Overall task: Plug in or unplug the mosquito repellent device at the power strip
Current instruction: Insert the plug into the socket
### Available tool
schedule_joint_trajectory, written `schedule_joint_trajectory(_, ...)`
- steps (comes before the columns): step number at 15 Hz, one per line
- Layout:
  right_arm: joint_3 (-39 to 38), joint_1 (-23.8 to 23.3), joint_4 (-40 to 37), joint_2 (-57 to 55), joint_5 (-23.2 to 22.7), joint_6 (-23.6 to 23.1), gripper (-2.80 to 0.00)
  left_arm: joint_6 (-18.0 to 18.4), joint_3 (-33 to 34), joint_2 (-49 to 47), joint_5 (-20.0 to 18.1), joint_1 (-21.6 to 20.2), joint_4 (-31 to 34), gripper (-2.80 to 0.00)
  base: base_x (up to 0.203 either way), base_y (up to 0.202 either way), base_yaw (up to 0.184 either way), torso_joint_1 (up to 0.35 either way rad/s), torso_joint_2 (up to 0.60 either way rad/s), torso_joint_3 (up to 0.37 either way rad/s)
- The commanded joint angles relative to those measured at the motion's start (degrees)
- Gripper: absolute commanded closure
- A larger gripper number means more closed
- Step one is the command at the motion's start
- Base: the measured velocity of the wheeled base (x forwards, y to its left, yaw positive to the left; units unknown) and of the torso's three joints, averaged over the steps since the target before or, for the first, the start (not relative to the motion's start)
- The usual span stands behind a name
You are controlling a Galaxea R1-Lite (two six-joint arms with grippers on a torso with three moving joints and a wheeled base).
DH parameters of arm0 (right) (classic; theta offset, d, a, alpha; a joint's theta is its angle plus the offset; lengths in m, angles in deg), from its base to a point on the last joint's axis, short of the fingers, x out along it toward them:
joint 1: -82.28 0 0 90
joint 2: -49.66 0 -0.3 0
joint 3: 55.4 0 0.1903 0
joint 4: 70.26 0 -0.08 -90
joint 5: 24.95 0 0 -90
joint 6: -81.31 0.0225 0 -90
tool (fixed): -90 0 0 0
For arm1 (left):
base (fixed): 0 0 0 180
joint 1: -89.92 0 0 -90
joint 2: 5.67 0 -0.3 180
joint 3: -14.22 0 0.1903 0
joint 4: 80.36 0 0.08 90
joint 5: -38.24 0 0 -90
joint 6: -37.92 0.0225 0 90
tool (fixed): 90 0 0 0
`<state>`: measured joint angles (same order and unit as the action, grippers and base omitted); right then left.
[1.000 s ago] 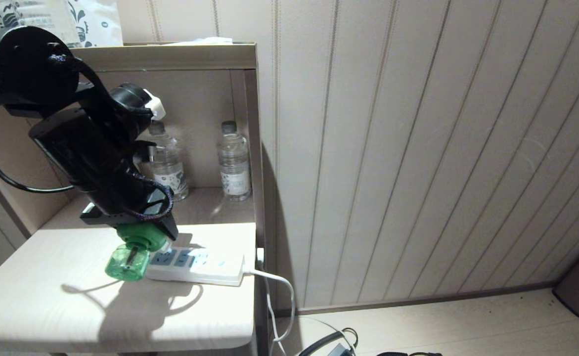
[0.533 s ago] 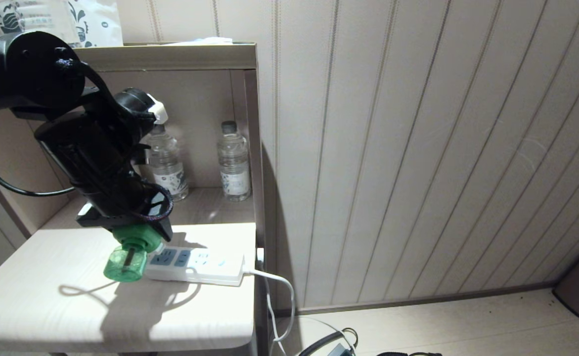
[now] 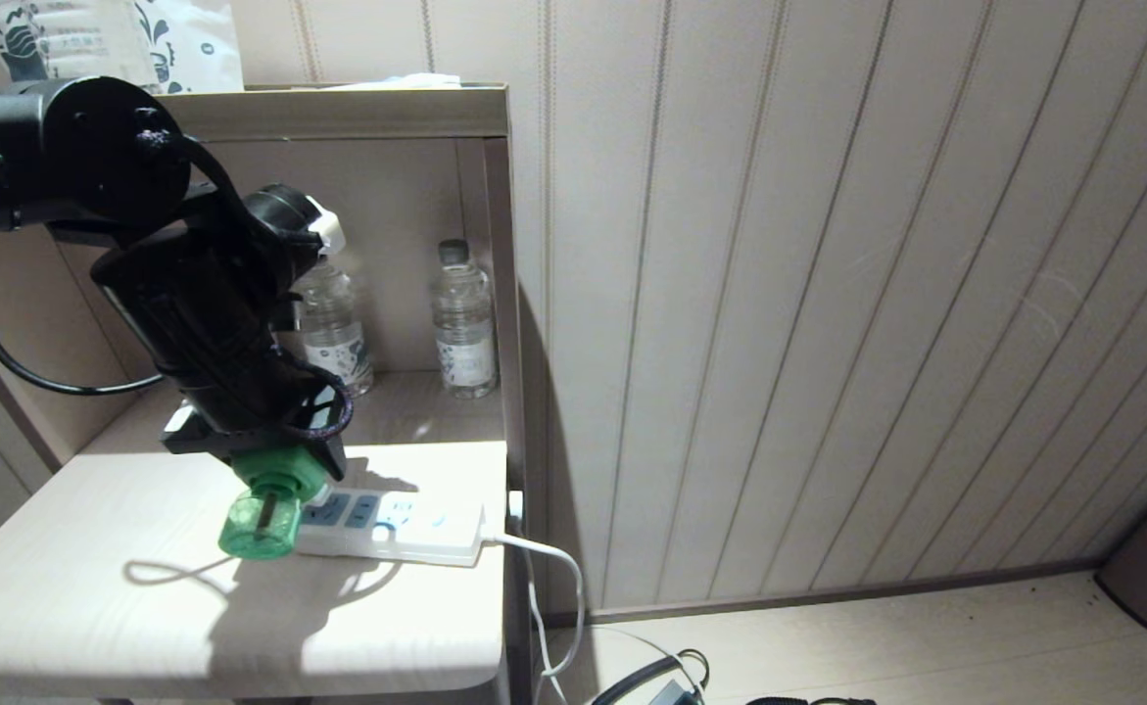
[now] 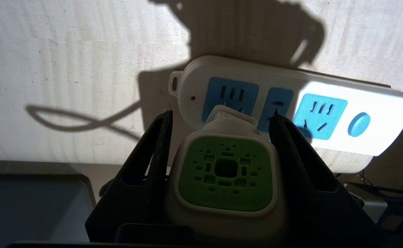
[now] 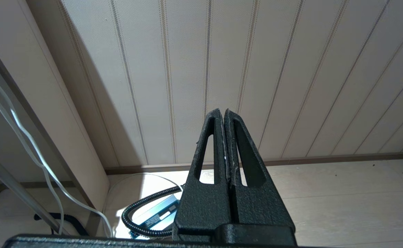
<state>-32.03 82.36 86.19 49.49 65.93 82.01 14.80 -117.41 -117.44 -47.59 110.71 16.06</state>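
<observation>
Since a second ago the left gripper (image 3: 274, 468) has shifted slightly right, carrying the mosquito repellent device (image 3: 262, 519) closer over the left end of the power strip (image 3: 392, 519); strip, table (image 3: 93, 587) and two water bottles (image 3: 462, 318) unchanged. Fingers (image 4: 153, 151) clamp the device's white housing on both sides. Its green square grille is perforated; its translucent green round bottle hangs toward the tabletop. The white plug end sits at the strip's first blue socket; seating cannot be told. Bottle labels unreadable. Right gripper (image 5: 224, 115) is parked off the table, fingers pressed together, facing the ribbed wall panelling (image 5: 290, 69).
</observation>
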Motion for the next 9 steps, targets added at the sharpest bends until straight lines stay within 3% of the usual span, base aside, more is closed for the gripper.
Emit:
schedule_joint_trajectory(1, 0.0, 0.0, 0.0, 0.0, 0.0, 0.0, 0.00, -0.6, 0.0, -1.1, 0.2, 0.1, -0.1, 0.00, 0.000, 0.000, 0.000, 0.000, 0.00, 0.000)
schedule_joint_trajectory(9, 0.0, 0.0, 0.0, 0.0, 0.0, 0.0, 0.00, -0.9, 0.0, -2.1, 1.5, 0.6, -1.2, 0.00, 0.000, 0.000, 0.000, 0.000, 0.00, 0.000)
